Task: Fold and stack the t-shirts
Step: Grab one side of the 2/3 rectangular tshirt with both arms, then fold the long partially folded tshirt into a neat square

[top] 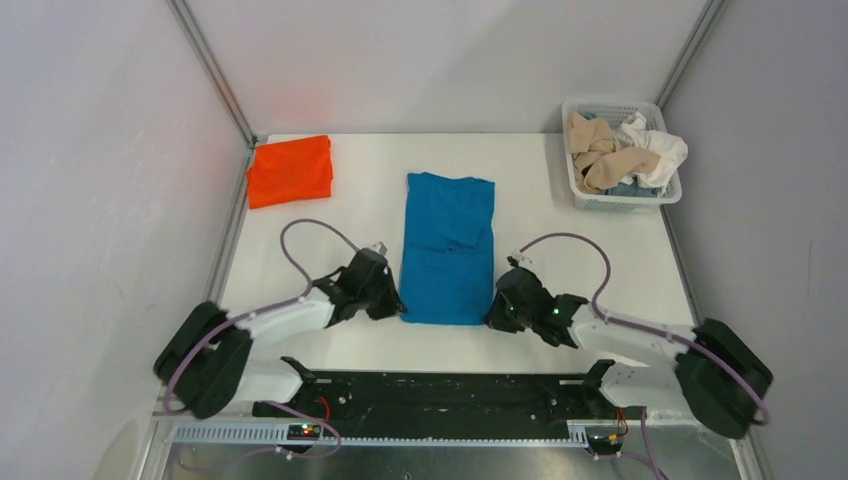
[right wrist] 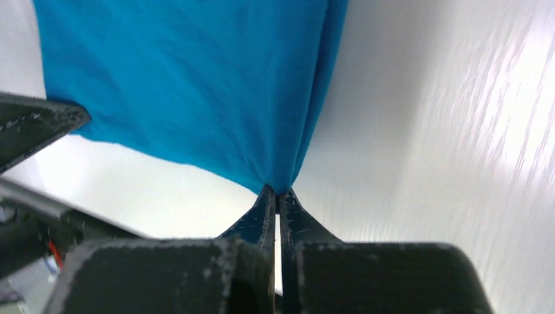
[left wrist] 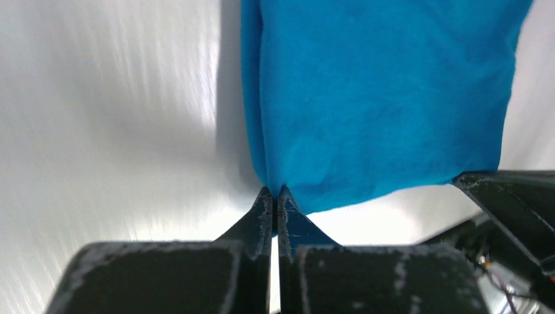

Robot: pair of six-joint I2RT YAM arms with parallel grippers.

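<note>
Tabletop: left hand, right hand pinch blue t-shirt.

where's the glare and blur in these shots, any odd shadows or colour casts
Top external: sharp except for the motion-blurred arms, and evenly lit, with a red cast on the wall above the orange t-shirt. Left wrist: the table is streaked with bright glare, and a shadow runs along the left edge of the blue t-shirt. Right wrist: the same streaky glare right of the blue t-shirt, shadow along its right edge.

Your top camera looks down from behind over the whole table; both wrist cameras sit low and close, facing forward, sharing the blue t-shirt with it.
</note>
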